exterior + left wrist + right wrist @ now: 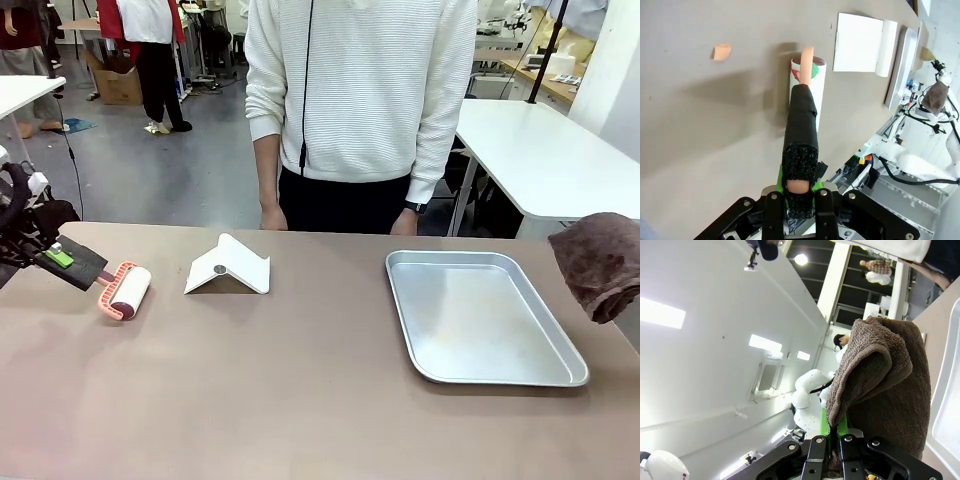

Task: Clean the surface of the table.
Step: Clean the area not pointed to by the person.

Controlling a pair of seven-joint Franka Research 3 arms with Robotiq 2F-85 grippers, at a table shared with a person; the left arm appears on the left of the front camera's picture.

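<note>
Status: looks like an early stage, judging by the layout. The table [300, 390] runs across the whole front view, brown top, and I see no wipe marks or rolled streaks on it.

Left gripper [60, 258] sits at the table's left end with its jaws clamped on the black handle of the lint roller [127, 291]. The roll is down at the surface, but I can't tell if it's touching. Right gripper [834, 434] has its jaws closed on a brown towel [885, 365], held up in the air off the right end and not on the table.

Left to do, my read:
- orange scrap [721, 51] lies on the table well apart from the roll, not picked up
- towel hasn't reached the surface
- white stand [228, 268] and tray [480, 320] sit on the top, so the areas under them are probably uncleaned

Counts:
- lint roller: 1
- towel: 1
- tray: 1, nothing in it
- white stand: 1
- orange scrap: 1
- grippers: 2, both loaded
- person [360, 110]: 1 at the far edge, both hands down at the table edge and holding nothing
</note>
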